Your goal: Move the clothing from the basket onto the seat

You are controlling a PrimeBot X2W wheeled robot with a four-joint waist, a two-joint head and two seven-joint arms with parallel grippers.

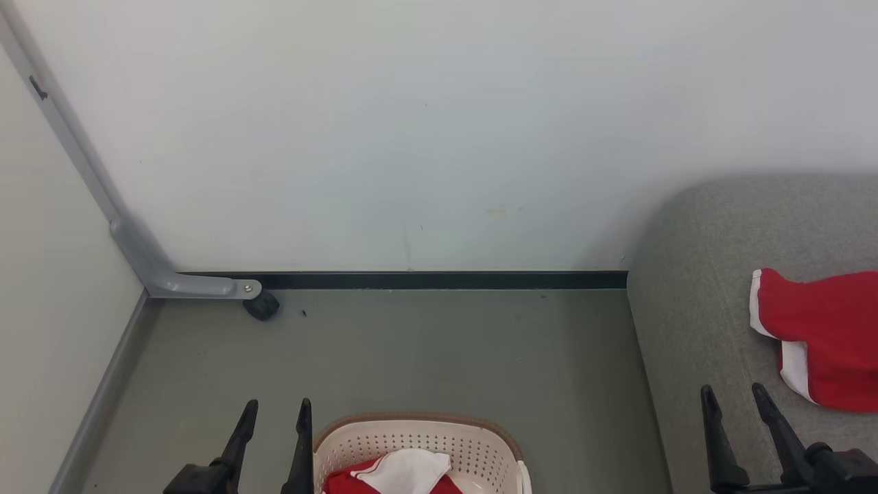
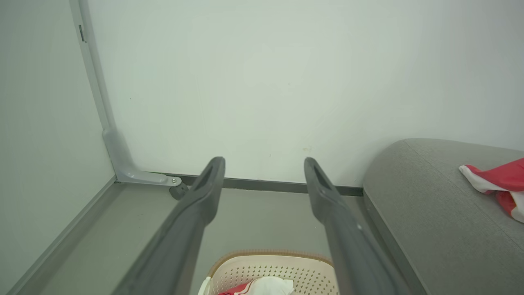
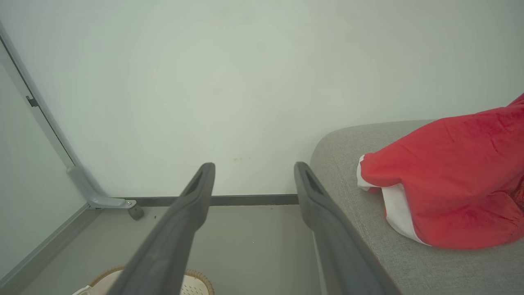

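Grey floor bears a cream basket of red-white clothing; left hand and right hand gape empty.

Looking at a plain pale wall, faintly stained low near the middle. Meets a dull grey-green floor along a black skirting strip. Over on the left, a white side panel, edged by a slanting grey metal frame leg, bending flat along the skirting and ending on a small black caster wheel, down on the floor. Just beside it, a tiny dark speck
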